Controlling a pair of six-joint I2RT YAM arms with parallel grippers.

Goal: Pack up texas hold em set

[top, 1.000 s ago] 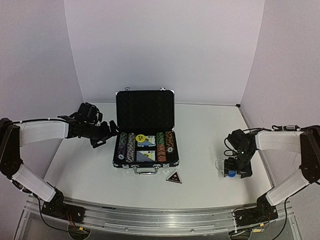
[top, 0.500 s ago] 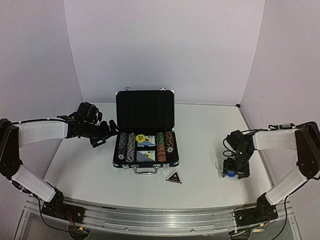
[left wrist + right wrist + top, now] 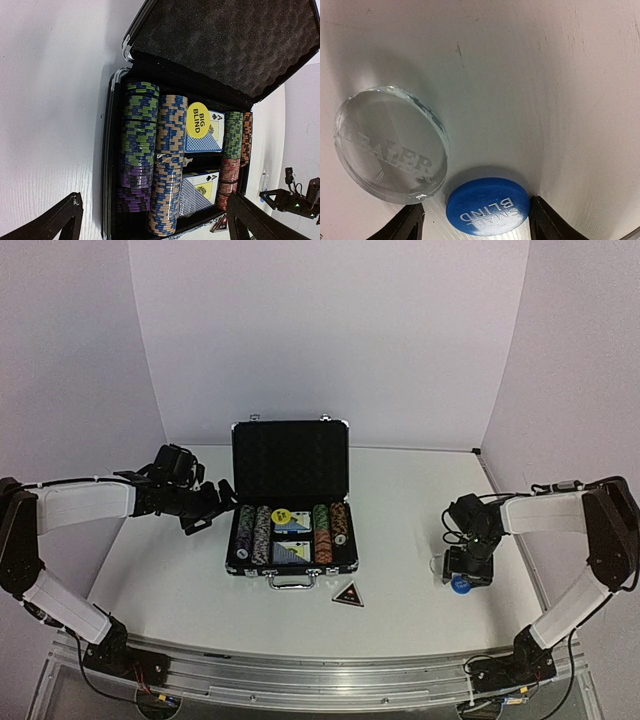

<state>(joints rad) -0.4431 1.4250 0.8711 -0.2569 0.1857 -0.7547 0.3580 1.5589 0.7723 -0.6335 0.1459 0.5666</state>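
The right tool (image 3: 476, 224), jaws wide, has shifted slightly away from its base; the blue disc (image 3: 487, 206) lies between its tips, with the clear disc (image 3: 390, 145) just beside it, farther ahead. The left tool (image 3: 205, 512) stays wide before the open briefcase (image 3: 290, 452) of chips (image 3: 170, 160). The bench (image 3: 400, 500) is white and the walls (image 3: 330, 330) pale lilac.

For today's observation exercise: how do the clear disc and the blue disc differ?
The clear disc is see-through and reads DEALER; the blue disc is opaque and reads SMALL BLIND. The clear disc is wider than the blue disc. The blue disc lies between the right gripper's fingers; the clear disc lies off to the side. Both are round and on the table.
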